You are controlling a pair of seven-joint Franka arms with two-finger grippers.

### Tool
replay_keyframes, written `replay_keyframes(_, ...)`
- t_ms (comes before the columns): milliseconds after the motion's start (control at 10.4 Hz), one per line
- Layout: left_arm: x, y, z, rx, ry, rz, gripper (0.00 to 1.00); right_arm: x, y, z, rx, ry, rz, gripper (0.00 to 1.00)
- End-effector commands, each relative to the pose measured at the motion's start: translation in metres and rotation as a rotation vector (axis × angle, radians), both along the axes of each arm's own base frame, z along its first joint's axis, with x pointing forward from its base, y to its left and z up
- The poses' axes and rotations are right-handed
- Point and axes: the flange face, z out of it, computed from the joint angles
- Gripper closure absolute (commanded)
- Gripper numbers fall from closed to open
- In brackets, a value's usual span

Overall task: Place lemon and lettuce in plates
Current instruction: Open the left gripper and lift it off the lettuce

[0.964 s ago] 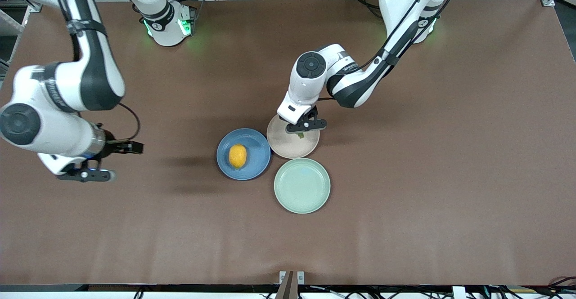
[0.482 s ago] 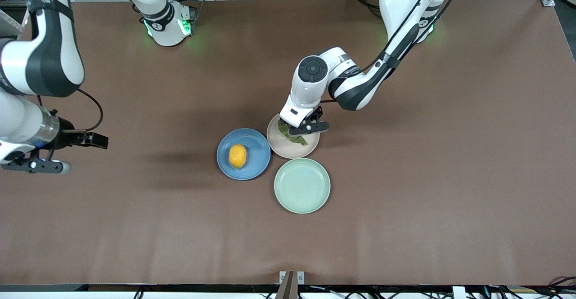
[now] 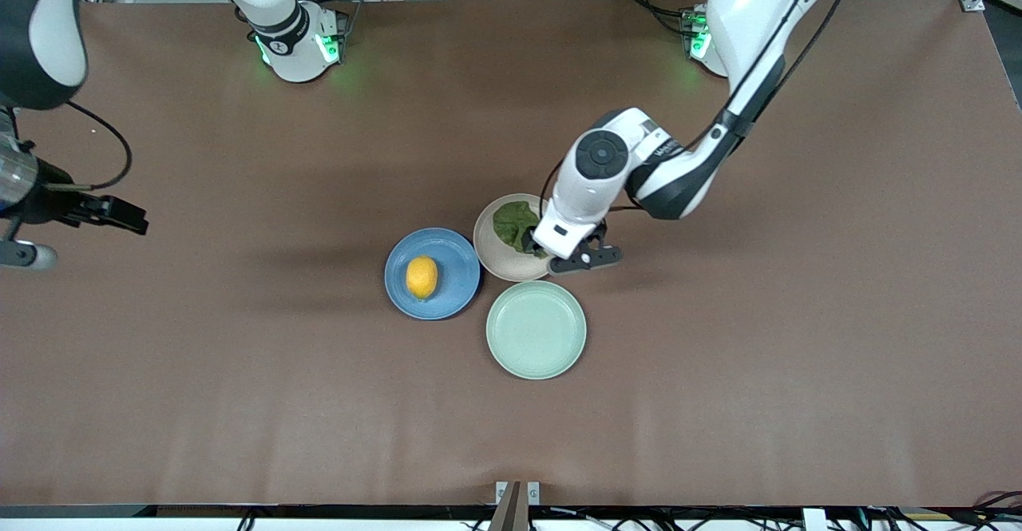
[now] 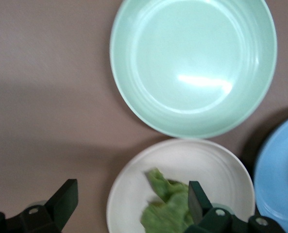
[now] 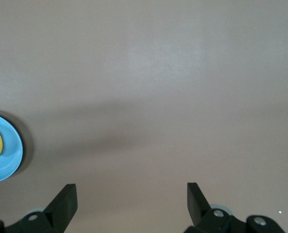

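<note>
Since a second ago the left gripper point(image 3: 585, 259) has let go and slid off the beige plate point(image 3: 499, 263), fingers spread wide, leaving the lettuce point(image 3: 515, 226) there. Lemon point(image 3: 421, 277) sits on the blue plate point(image 3: 451, 295); the right gripper point(image 5: 129, 204), wide too, is moving up and away. Both look placed.

The left wrist view looks straight down on the pale mint-green plate point(image 4: 192, 65), which lies bare on the brown table point(image 4: 42, 73), its rim close to that of the beige plate point(image 4: 134, 189). On the beige plate rests the lettuce point(image 4: 168, 208) (a crumpled green leaf, partly cut off by the picture's edge), and a slice of the blue plate point(image 4: 279, 174) shows just beside it. The left gripper point(image 4: 131, 206) hangs above with its two dark fingers point(image 4: 66, 201) spread wide, nothing between them.
</note>
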Motion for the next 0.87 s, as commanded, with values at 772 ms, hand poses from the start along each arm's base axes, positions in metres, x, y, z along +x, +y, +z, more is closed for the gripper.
replay_keyframes(772,0.051,0.145,0.008,0.239,0.112,-0.044,0.00,-0.027,0.000,0.094,0.005,-0.130,0.005,0.00)
